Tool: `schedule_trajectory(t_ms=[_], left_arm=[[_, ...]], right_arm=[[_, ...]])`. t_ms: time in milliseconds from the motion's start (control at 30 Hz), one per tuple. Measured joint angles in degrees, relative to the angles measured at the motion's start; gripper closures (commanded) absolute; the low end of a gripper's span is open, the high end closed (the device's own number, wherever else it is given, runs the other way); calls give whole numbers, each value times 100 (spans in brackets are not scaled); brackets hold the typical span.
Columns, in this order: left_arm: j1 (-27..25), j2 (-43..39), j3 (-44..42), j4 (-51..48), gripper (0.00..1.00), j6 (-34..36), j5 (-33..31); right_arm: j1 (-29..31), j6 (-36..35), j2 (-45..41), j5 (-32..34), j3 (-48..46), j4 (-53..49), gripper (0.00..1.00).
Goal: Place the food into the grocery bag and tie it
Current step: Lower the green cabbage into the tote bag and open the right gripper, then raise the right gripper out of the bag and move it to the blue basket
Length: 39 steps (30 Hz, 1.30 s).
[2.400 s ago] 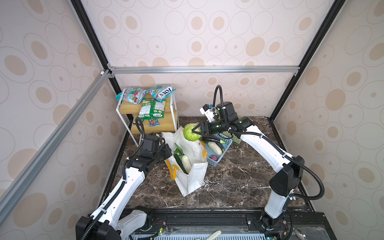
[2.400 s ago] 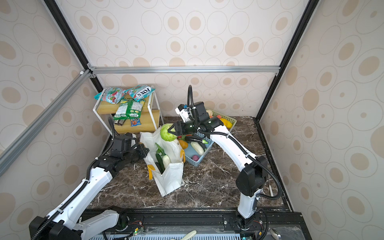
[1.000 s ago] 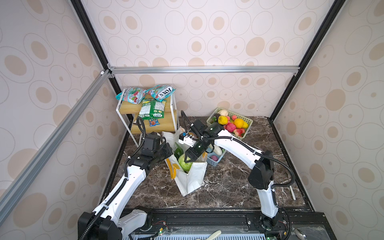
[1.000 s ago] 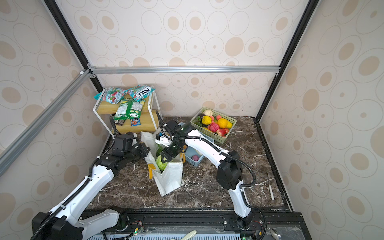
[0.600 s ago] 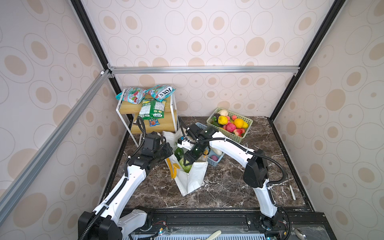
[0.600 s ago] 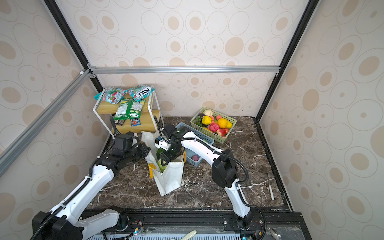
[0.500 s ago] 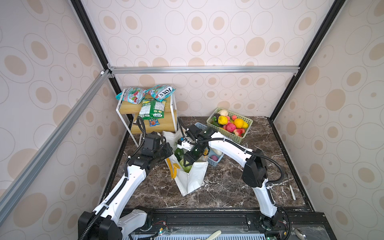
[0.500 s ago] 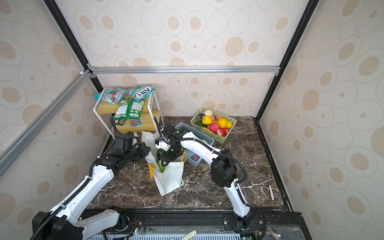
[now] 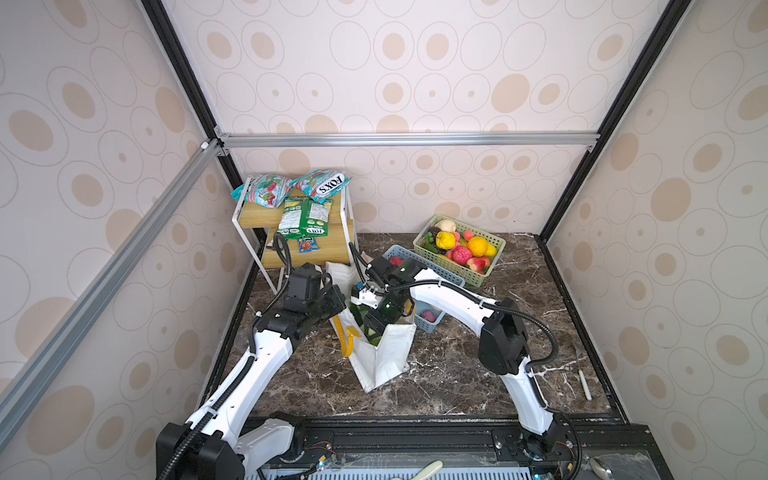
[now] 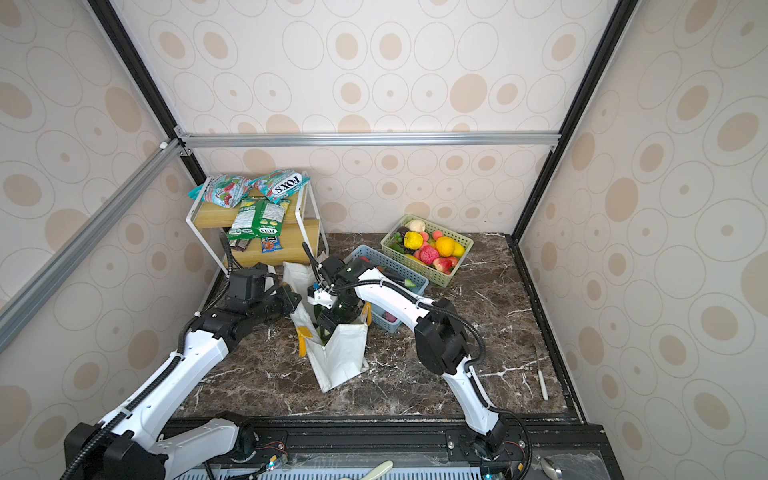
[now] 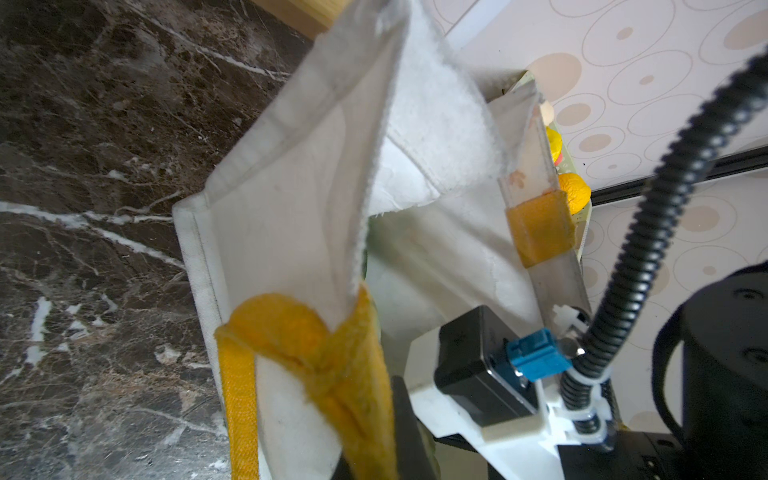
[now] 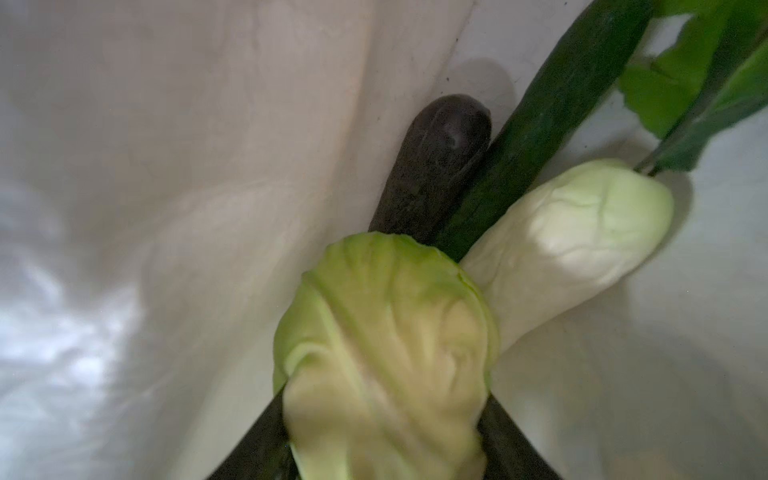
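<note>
The white grocery bag (image 9: 384, 357) (image 10: 340, 357) stands open mid-table. My left gripper (image 9: 338, 301) (image 11: 374, 449) is shut on the bag's rim where a yellow handle (image 11: 307, 345) joins it, and holds that side up. My right gripper (image 9: 376, 326) (image 12: 384, 436) is down inside the bag, starting to open around a pale green cabbage (image 12: 386, 353). Beneath it lie more food: a dark purple eggplant (image 12: 432, 166), a dark green cucumber (image 12: 540, 116) and a pale white-green vegetable (image 12: 573, 241). More food (image 9: 461, 253) fills the green basket (image 9: 494, 245) at the back right.
A blue basket (image 9: 432, 328) with a pink item stands right behind the bag, under my right arm. A white wire shelf (image 9: 345, 232) with snack packets (image 9: 305, 216) stands at the back left. A thin white stick (image 9: 585, 384) lies by the right edge.
My right gripper carried the cabbage from above the baskets to the bag and sank into its mouth; the cabbage still partly shows from above. The left gripper kept its hold.
</note>
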Motion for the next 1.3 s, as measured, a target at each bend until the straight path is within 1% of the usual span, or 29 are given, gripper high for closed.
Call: schedule_trajectory(t_ms=[200, 300, 367, 533, 700, 900, 1067, 1300], left_arm=[[0, -2, 0, -2, 100, 0, 0], [0, 0, 0, -2, 100, 2, 0], [0, -2, 0, -2, 100, 2, -2], [0, -2, 0, -9, 100, 2, -7], [0, -15, 0, -26, 100, 2, -48], [9, -81, 0, -66, 100, 0, -94], [42, -94, 0, -111, 100, 0, -153], [90, -249, -22, -240, 100, -2, -225]], right_arm=[[35, 48, 125, -26, -9, 9, 40], [35, 70, 129, -44, -9, 20, 37], [35, 87, 142, -55, -9, 17, 34], [35, 105, 151, -55, -7, -9, 22], [35, 111, 151, -9, 48, -70, 14], [33, 109, 151, 131, 282, -155, 10], [-2, 109, 107, 195, 503, -146, 9], [-151, 175, -420, 48, 525, -2, 9]])
